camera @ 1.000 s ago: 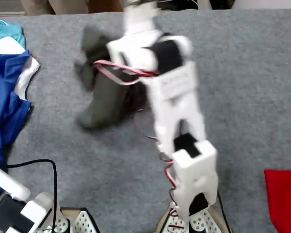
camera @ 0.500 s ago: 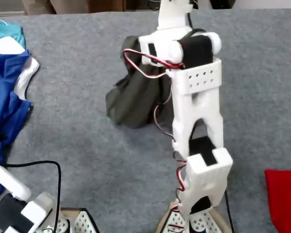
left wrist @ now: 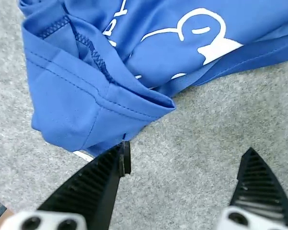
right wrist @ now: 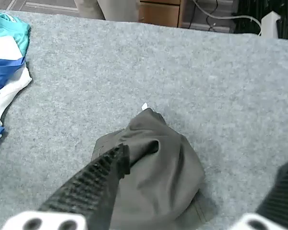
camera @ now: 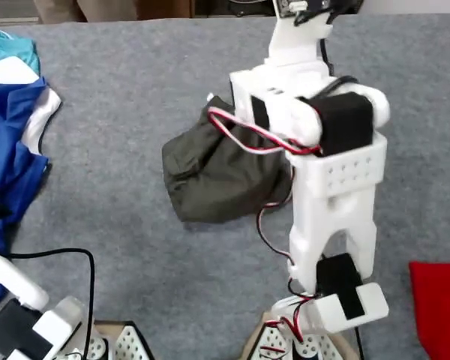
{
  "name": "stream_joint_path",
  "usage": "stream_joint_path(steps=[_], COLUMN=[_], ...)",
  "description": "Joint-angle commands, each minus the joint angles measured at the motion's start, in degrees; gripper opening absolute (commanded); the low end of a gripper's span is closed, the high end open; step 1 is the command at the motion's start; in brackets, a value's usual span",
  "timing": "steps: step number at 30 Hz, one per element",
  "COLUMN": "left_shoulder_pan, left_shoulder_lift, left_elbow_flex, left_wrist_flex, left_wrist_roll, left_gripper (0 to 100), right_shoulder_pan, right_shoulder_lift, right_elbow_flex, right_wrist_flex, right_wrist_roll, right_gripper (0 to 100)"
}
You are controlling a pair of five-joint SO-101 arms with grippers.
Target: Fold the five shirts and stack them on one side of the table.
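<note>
Two grippers stood with jaws spread: the right gripper (right wrist: 204, 163) hung above the crumpled olive shirt (right wrist: 158, 177); the left gripper (left wrist: 188, 152) hovered beside the blue shirt (left wrist: 86, 96).

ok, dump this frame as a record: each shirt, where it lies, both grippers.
dark olive shirt: crumpled, unfolded, middle of table
blue shirt: bunched at left edge
teal shirt: far left corner
red shirt: near right edge, partly cut off
left gripper: open, over table beside blue shirt
right gripper: open, above dark olive shirt
</note>
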Motion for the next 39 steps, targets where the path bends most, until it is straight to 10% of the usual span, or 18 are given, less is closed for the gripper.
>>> stream_joint_path(steps=[1, 13, 21, 39], left_shoulder_pan=[0.7, 0.7, 0.79, 24.0], left_shoulder_lift=[-2.59, -2.68, -2.68, -2.51], left_elbow_flex=[-0.44, -0.44, -0.44, -3.6], left_wrist_flex=[-0.26, -0.26, -0.26, 10.2], left_wrist_roll=[-0.44, -0.53, -0.53, 0.09], left_gripper=[36, 36, 36, 35], right_shoulder_pan=[-0.75, -1.71, -2.77, -2.86], right_shoulder_lift=[3.21, 42.24, 51.91, 7.34], right_elbow_flex=[4.18, 2.59, -18.59, -18.33], right_wrist_flex=[-8.0, -17.14, 4.22, 3.78], right_wrist_roll=[-3.52, -4.92, -4.57, -4.48], right_gripper=[46.5, 44.7, 12.9, 1.2])
